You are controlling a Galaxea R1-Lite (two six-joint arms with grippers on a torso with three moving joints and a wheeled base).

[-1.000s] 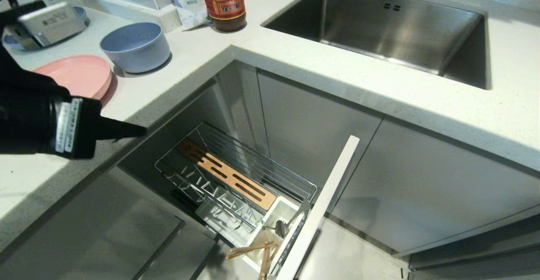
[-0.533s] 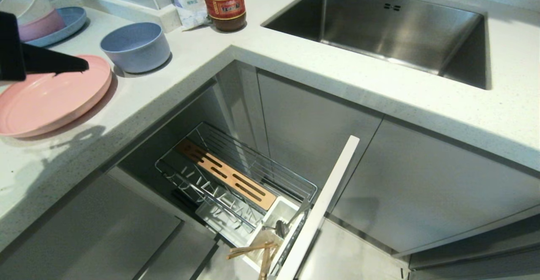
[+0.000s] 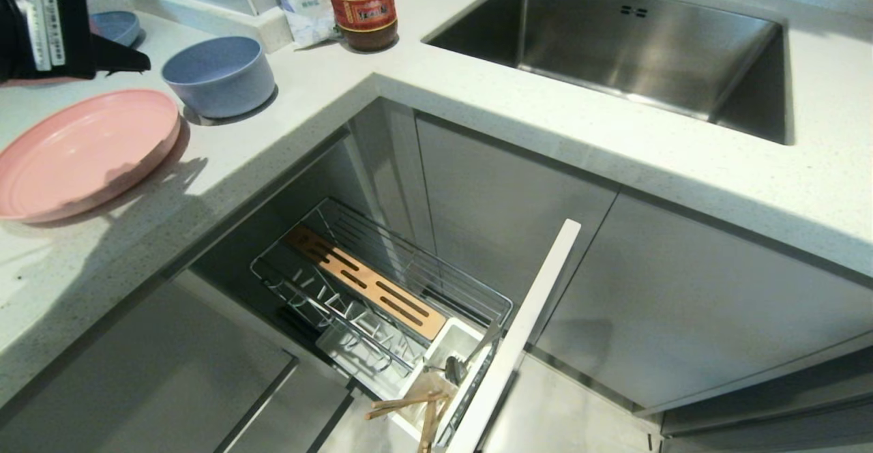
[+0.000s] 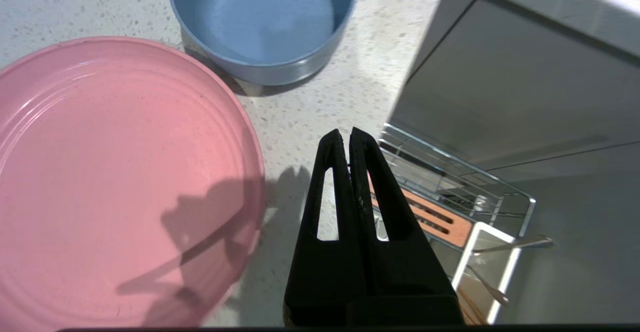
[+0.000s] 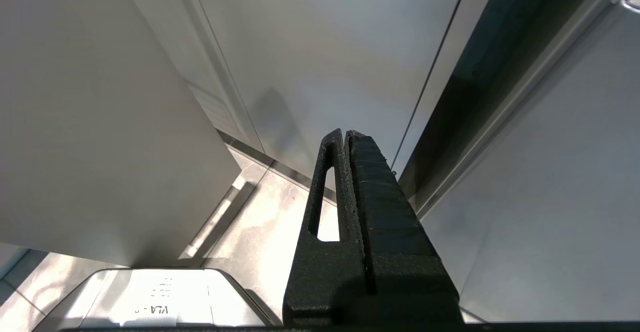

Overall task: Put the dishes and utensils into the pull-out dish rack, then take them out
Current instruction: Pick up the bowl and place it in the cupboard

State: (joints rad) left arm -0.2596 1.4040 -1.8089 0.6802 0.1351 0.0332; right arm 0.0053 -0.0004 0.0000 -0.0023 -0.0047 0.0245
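Chrome wire, nearest to me, is where the trouble could end: the pull-out dish rack stands drawn out below the counter with its pale grey flat front angled open, and its white plastic utensil cup already holds the light wooden chopsticks and a slim steel spoon; the fork I cannot pick out with certainty. The slotted wooden block and the wire plate slots look unfilled. Up on the speckled white counter, the flat round pale-pink plate lies flat near the edge, and just beyond it sits the deep blue-grey matte bowl, close but not touching. My left gripper hangs above the plate's far side, jaws pressed together and holding nothing. I judge the bowl is next, and standing on stone it gives clenched fingers no purchase; a low approach could shove it toward the edge and down onto the rack, or into the plate. A thin rim pinch might also let it swing and slip. My right gripper is parked low by the cabinet fronts, likewise closed and empty.
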